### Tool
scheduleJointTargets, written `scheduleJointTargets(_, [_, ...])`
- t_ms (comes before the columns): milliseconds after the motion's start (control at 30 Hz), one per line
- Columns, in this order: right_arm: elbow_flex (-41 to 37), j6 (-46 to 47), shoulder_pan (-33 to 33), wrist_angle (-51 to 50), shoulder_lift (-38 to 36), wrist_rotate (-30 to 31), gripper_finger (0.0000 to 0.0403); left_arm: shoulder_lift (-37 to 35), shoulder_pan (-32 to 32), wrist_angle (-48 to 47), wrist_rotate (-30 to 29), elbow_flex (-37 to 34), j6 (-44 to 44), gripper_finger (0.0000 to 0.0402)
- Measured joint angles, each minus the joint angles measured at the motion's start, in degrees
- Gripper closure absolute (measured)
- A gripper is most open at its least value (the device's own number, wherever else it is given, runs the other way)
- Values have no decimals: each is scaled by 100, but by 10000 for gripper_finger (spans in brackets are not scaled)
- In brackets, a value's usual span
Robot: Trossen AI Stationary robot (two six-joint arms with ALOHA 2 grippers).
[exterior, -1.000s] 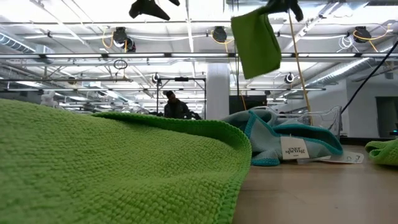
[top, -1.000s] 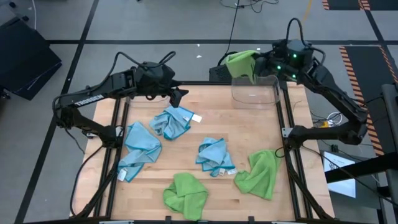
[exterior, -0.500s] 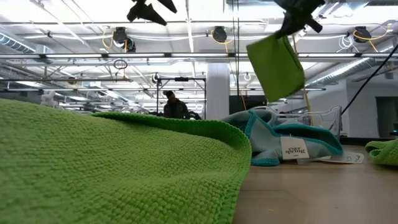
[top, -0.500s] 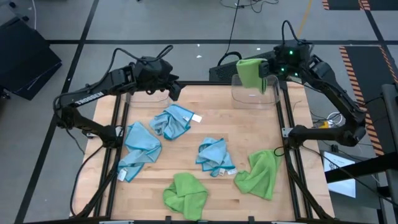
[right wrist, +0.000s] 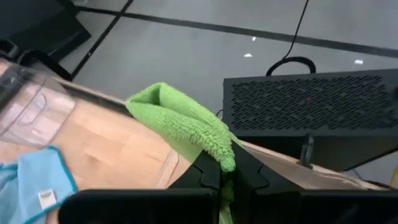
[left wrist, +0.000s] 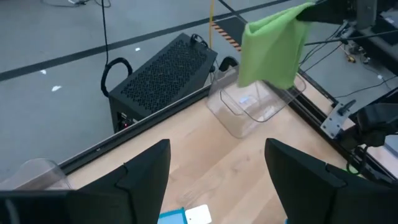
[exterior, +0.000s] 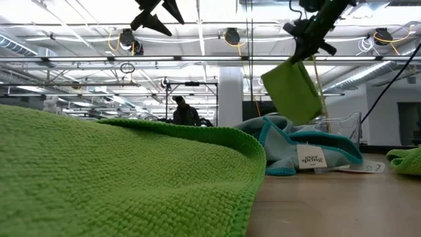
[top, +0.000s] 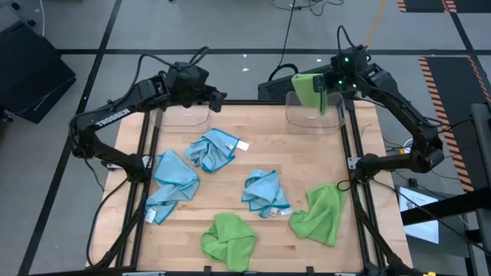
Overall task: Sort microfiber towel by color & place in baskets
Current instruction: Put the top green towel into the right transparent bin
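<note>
Green towel [top: 308,86] (lower edge hidden) over clear basket [top: 314,119].

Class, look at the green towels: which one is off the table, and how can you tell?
The green towel pinched in the right gripper, hanging above the clear basket at the table's far right. The other two green towels lie crumpled along the near edge.

Probably an industrial lab hall: exposed ceiling trusses [exterior: 217,60], taped concrete floor [top: 230,23], distant person [exterior: 185,112].

R gripper [top: 321,83] swung green towel [top: 308,88] from behind basket [top: 314,115] to over it; L gripper [top: 217,97] drifted slightly, empty.
</note>
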Motion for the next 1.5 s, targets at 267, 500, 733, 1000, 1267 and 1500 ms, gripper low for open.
scheduleJointTargets(267, [-239,148,-232,-114,-12,178,403,2,7,-3,12,0,262,138])
scheduleJointTargets(500, [-458,148,-437,-251,-9,974,403,2,157,-6,597,0,527,138])
scheduleJointTargets(733, [-626,108,-459,-105,-4,1315,403,2,198,-6,975,0,619,137])
scheduleJointTargets(1000, [-635,491,-388,45,220,1408,403,2,198,52,978,0,367,137])
scheduleJointTargets(1267, [-641,145,-335,-265,234,1785,403,2,198,54,1011,0,178,137])
scheduleJointTargets(1500, [-639,56,-46,-433,418,2572,403,0,193,67,1239,-2,141,137])
